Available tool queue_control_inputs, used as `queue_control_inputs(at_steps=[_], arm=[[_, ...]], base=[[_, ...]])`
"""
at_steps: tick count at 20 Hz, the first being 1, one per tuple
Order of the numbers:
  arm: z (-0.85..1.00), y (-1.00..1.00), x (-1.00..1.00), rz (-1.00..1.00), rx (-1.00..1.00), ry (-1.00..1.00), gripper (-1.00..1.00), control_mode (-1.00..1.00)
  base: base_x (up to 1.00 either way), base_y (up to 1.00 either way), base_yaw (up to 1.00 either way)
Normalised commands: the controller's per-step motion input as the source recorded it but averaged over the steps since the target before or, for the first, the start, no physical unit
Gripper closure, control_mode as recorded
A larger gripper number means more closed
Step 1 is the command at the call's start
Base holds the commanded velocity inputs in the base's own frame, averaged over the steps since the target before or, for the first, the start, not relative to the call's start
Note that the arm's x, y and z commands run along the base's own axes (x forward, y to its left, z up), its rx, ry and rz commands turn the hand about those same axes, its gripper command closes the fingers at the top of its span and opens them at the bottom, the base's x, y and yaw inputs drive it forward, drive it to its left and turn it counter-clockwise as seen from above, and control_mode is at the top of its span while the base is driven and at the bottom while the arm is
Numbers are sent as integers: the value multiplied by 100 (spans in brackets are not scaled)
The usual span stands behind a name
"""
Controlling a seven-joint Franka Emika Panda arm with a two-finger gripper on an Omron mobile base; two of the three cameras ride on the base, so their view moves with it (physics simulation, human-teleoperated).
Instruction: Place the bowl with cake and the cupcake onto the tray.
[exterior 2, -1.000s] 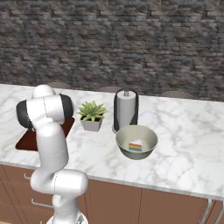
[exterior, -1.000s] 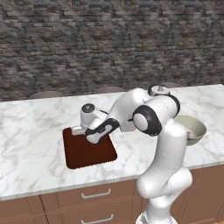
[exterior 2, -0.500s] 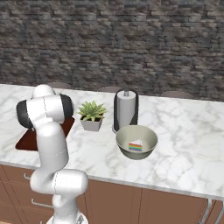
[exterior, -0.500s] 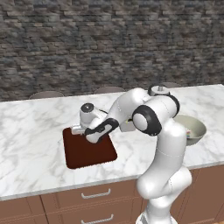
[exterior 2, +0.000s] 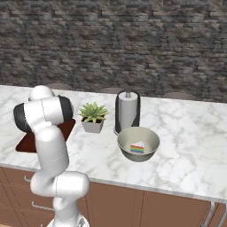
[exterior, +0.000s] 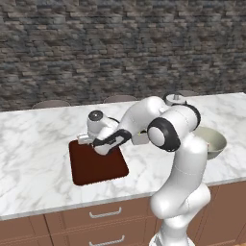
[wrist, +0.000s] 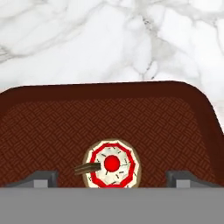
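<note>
The tray (wrist: 175, 127) is a dark reddish-brown rectangle on the marble counter, also seen in the left base view (exterior: 98, 166) and half hidden behind my arm in the right base view (exterior 2: 25, 142). The cupcake (wrist: 111, 164), with its white top and red rings, rests on the tray. My gripper (wrist: 112, 178) hovers over it, open, with one fingertip (wrist: 43, 177) on either side and apart from it. In the left base view the gripper (exterior: 85, 140) hangs over the tray's far left corner. The bowl (exterior 2: 138, 142) with a rainbow cake piece (exterior 2: 138, 148) sits on the counter to the right, its rim (exterior: 214, 141) showing behind my arm.
A small potted plant (exterior 2: 93, 119) and a paper towel holder (exterior 2: 127, 111) stand between the tray and the bowl. The counter's front edge runs just below the tray. A stone wall backs the counter.
The jaws have spread wider around the cupcake, which now stands free on the tray. The arm has hardly moved.
</note>
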Motion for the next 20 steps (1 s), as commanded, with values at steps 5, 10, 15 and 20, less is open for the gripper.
queue_control_inputs(at_steps=[5,10,15,20], arm=[[45,0,-17,0,0,-8,-100,-100],[46,-5,-45,-2,0,-9,-100,-100],[36,-33,-53,-3,-2,-8,-100,-100],[38,-50,-53,-1,-1,-8,-100,-100]], base=[[0,0,0],[0,0,0],[0,0,0],[0,0,0]])
